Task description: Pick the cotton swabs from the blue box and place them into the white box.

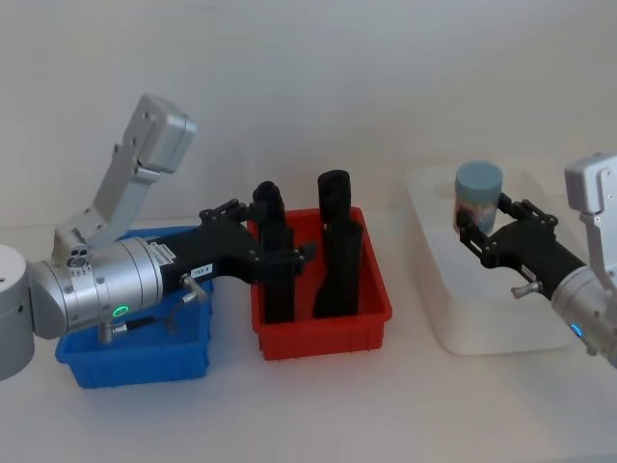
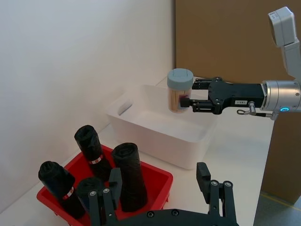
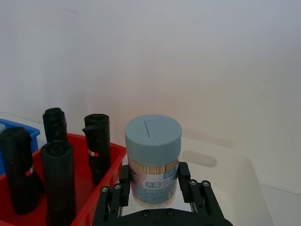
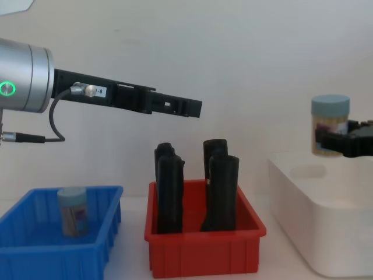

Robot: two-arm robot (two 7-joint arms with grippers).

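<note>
- While the white desk (image 1: 289, 405) carries three bins in a row, the white box (image 1: 453, 309) is the biggest and stands on the robot's right.
- The red bin (image 1: 323, 333) sits in the middle, with upright black rolls (image 1: 337, 256) standing in it.
- The blue box (image 1: 135, 362) lies on the left, just beside the red bin.
- The left gripper (image 2: 159, 169) hangs above the red bin and its rolls, with its fingers spread apart and nothing between them.
- The right gripper (image 1: 477, 227) reaches in from the right, clamped on the lower body of one jar of cotton swabs (image 1: 478, 188).
- That jar is upright with its light blue lid on top, held in the air over the white box, clear of its rim.
- A second jar (image 4: 74, 211) stands upright inside the blue box.
</note>
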